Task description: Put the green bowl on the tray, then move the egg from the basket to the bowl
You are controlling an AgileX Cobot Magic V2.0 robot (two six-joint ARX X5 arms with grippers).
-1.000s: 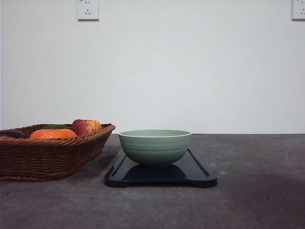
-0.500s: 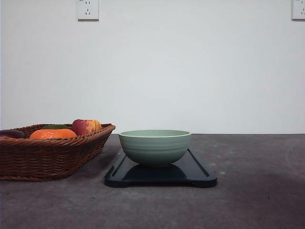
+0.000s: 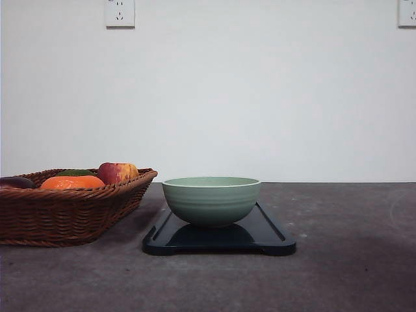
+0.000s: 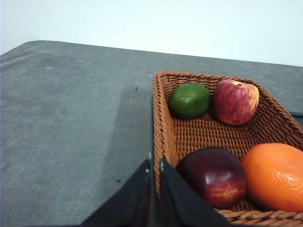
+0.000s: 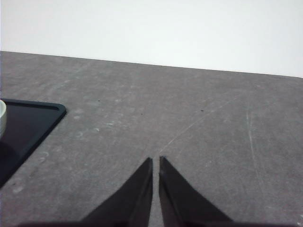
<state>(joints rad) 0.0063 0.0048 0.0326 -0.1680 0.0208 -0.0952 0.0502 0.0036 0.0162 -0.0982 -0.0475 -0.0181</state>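
Left gripper (image 4: pixel 155 165): fingertips pressed together with only a hairline slit between them, nothing between the pads. It sits just above the near rim of the basket (image 4: pixel 163 132), at the basket's near corner.

Right gripper (image 5: pixel 155 163): fingertips likewise clenched to a narrow slit, grasping nothing, positioned over bare grey table (image 5: pixel 189 123). The corner of the tray (image 5: pixel 28 120) lies off to one side of it, well apart.

Basket contents, left wrist view, nearest first: a dark red fruit (image 4: pixel 214 175) and an orange fruit (image 4: pixel 274 175), side by side and touching or nearly so; beyond them a green lime (image 4: pixel 190 100) and a red-yellow apple (image 4: pixel 235 101), side by side against the far wall. The egg cannot be made out among them.

Front view: the basket stands at the left of the table, its right rim close to the tray. The green bowl (image 3: pixel 211 200) stands upright on the tray, toward its far part. Its interior is hidden at this angle.

Behind the table is a white wall with two sockets (image 3: pixel 119 13).
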